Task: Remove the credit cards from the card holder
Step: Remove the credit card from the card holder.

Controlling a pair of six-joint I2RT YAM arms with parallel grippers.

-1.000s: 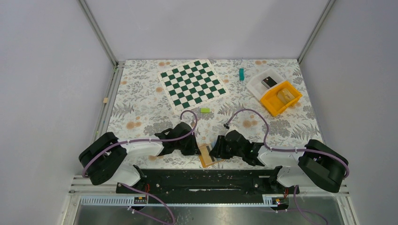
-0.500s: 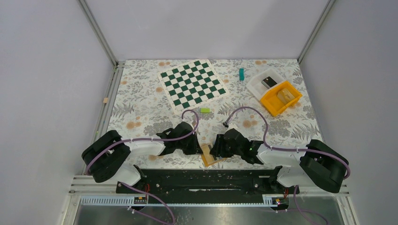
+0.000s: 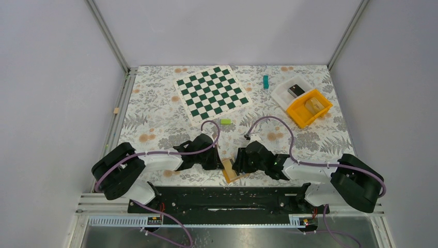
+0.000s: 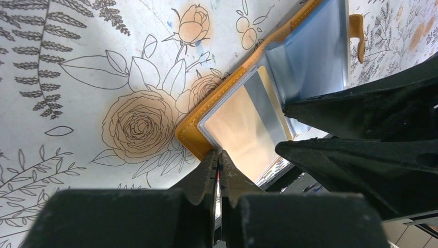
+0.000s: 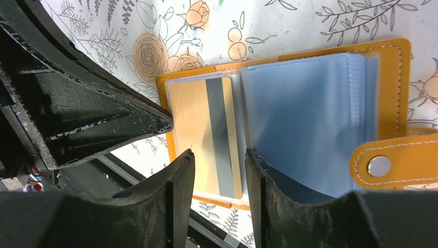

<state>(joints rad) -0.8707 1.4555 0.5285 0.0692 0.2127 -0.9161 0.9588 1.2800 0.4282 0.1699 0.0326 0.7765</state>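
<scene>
- Card holder [image 3: 231, 171]: orange, lying open on the flowered table [image 3: 155, 119] at the near edge, between the two grippers. Its orange stitched border shows on all visible sides.
- Credit card [image 5: 206, 134]: tan with a grey stripe, tucked in a clear pocket on the holder's left half as the right wrist view shows it. Nothing grips it.
- Sleeves [image 5: 304, 113]: a stack of bluish see-through pockets covering the holder's other half. What they hold cannot be told.
- Strap [image 5: 392, 163]: orange with a metal snap, unfastened and sticking out past the holder's far side.
- Left gripper [image 4: 217, 153]: jaws clenched to a thin slit, with the tips on the orange border beside the card pocket, nipping the holder's edge.
- Right gripper [image 5: 219, 153]: jaws released and held low over the holder. One finger is over the tan card, the other just past its edge by the bluish sleeves, and neither is closed on anything.
- Chessboard [image 3: 212, 93]: green and white, in the far middle of the table, turned at an angle.
- Green block [image 3: 225, 121]: small, just in front of the chessboard, well apart from the holder.
- Teal piece [image 3: 266, 81]: small and upright, to the right of the chessboard.
- Orange bin [image 3: 298, 111] and white tray [image 3: 281, 93]: touching each other at the far right, each with something inside.
</scene>
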